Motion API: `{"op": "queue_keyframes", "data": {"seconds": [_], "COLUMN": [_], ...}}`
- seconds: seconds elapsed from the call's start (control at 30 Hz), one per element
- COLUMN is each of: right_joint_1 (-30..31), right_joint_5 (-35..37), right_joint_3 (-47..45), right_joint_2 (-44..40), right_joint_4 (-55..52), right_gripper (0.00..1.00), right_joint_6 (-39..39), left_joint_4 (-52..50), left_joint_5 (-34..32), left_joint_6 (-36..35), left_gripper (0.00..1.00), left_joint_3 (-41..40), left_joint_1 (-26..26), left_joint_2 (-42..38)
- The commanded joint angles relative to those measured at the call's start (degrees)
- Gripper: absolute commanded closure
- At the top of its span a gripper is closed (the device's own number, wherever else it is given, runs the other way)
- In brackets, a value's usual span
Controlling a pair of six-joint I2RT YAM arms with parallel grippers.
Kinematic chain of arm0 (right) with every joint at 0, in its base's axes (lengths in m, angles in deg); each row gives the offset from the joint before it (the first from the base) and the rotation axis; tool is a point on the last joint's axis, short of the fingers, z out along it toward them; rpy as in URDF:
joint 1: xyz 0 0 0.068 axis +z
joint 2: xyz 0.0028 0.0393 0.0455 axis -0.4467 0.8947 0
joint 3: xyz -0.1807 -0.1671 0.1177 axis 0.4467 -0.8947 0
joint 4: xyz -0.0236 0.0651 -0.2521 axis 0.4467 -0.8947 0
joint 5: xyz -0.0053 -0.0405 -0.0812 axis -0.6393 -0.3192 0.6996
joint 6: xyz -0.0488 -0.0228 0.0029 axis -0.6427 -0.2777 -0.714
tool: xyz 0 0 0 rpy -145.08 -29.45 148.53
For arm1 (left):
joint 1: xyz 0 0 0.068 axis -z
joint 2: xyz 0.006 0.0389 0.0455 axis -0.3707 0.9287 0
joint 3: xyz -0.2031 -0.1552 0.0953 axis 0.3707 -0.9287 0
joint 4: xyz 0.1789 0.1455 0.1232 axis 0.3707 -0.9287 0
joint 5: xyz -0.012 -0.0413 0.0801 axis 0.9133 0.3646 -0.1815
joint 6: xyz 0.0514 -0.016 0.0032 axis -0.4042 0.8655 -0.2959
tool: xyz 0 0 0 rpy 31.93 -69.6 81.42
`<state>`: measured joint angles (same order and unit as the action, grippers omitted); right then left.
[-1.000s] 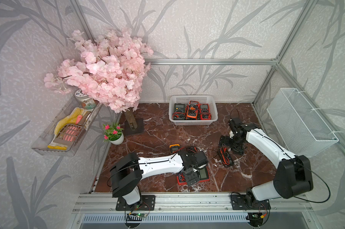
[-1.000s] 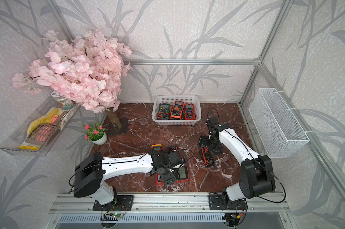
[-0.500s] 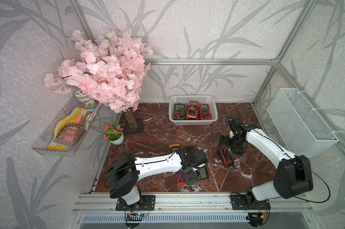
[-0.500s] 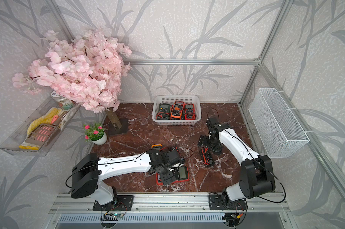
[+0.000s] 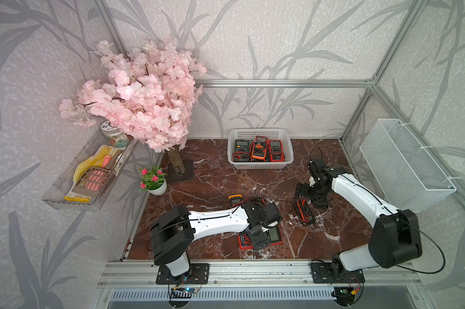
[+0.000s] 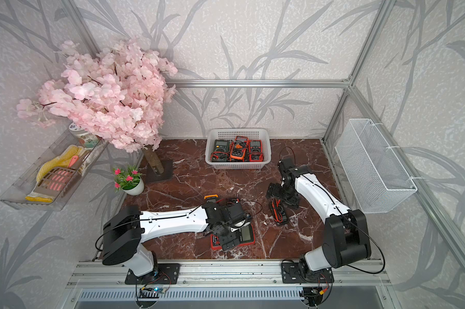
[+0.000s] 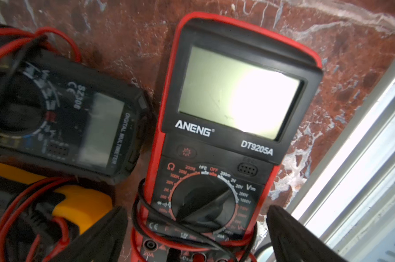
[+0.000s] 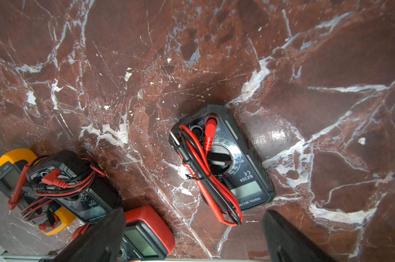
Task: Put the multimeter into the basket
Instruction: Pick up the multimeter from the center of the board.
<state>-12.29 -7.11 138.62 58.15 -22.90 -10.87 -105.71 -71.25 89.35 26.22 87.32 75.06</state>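
The white perforated basket (image 5: 260,130) (image 6: 238,130) stands at the back of the marble table with three multimeters inside. A red multimeter (image 5: 275,235) (image 6: 246,235) (image 7: 226,136) lies face up near the front edge. My left gripper (image 5: 260,239) (image 7: 195,217) is open just above it, one finger on each side of its lower end. A black multimeter (image 5: 304,214) (image 8: 223,161) wrapped in red and black leads lies to the right. My right gripper (image 5: 310,196) (image 8: 194,217) hangs open above the table beside it, empty.
Under my left wrist lie another black multimeter (image 7: 67,127) (image 8: 78,188) and a yellow multimeter. A wire-mesh bin (image 5: 405,166) hangs on the right wall. At the left are a clear tray (image 5: 87,174), a blossom tree (image 5: 145,99) and a potted plant (image 5: 155,183).
The left arm has shifted only slightly over the red multimeter. The right arm has not moved, and both grippers stay open.
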Motion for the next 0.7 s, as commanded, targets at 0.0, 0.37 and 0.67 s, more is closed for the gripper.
{"op": "queue_keyframes", "data": {"seconds": [0.0,0.37,0.67], "right_joint_1": [-0.1,-0.1,-0.1], "right_joint_5": [0.5,0.6,0.8], "right_joint_3": [-0.6,-0.1,0.8], "right_joint_2": [-0.2,0.7,0.9], "right_joint_4": [-0.8,-1.2,-1.7], "right_gripper": [0.01,0.01,0.01], "right_joint_6": [-0.2,-1.0,-1.5], "left_joint_4": [1.7,6.7,10.4], "left_joint_5": [0.5,1.0,1.0], "left_joint_6": [-0.5,1.3,2.5], "left_gripper": [0.00,0.00,0.00], "left_joint_3": [-1.8,-3.5,-3.9], "left_joint_1": [-0.2,-1.1,-1.2], "left_joint_2": [1.7,6.0,10.6]}}
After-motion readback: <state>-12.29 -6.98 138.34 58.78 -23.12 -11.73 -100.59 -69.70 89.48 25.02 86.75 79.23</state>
